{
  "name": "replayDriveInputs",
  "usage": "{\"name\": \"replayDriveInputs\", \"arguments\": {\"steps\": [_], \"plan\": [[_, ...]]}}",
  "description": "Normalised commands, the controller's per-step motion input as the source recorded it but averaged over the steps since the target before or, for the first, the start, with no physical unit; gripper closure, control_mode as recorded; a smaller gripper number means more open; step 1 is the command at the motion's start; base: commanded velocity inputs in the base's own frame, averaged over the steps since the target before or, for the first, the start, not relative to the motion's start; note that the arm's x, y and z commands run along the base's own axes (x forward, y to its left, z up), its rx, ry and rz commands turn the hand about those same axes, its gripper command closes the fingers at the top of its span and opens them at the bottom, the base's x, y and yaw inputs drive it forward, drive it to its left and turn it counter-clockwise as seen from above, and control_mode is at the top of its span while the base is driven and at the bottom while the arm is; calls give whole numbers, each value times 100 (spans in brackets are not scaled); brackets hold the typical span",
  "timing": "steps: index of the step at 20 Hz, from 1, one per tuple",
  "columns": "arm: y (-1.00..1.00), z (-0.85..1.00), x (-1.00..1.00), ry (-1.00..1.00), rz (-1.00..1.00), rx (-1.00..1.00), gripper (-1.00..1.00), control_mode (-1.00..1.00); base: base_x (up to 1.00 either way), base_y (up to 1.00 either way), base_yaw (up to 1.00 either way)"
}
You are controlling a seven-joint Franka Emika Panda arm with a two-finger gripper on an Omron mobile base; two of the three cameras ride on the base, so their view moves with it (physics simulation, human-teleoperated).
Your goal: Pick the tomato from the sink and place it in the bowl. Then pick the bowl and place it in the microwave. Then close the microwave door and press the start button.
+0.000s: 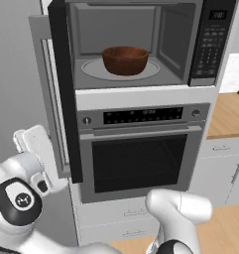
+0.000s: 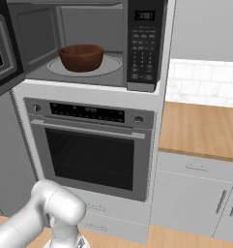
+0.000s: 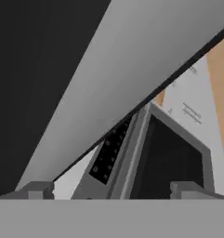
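Inside the microwave (image 1: 141,44), bowl (image 1: 125,59) sits on turntable; tomato probably within, rim hides it. Microwave door (image 1: 65,94) stands open at 9 o'clock. Hand (image 3: 111,188), fingers apart, empty, just beside door. Risk: glancing push slides off the edge, door stays ajar.

arm raised left, pincer (image 3: 111,188) spread wide

bowl (image 1: 125,59) on the turntable plate (image 1: 91,69) in the microwave (image 1: 210,44), oven (image 1: 141,158) below, tomato perhaps inside
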Motion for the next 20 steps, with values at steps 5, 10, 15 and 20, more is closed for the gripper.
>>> {"name": "replayDriveInputs", "arguments": {"steps": [5, 10, 15, 20], "plan": [[-100, 38, 8, -2, -7, 4, -100, -100, 0, 0, 0], [-100, 28, 5, 0, -1, 4, -100, -100, 0, 0, 0], [-100, 20, 15, 0, 0, 4, -100, -100, 0, 0, 0], [-100, 11, 54, 5, 0, 1, -100, -100, 0, 0, 0]]}}
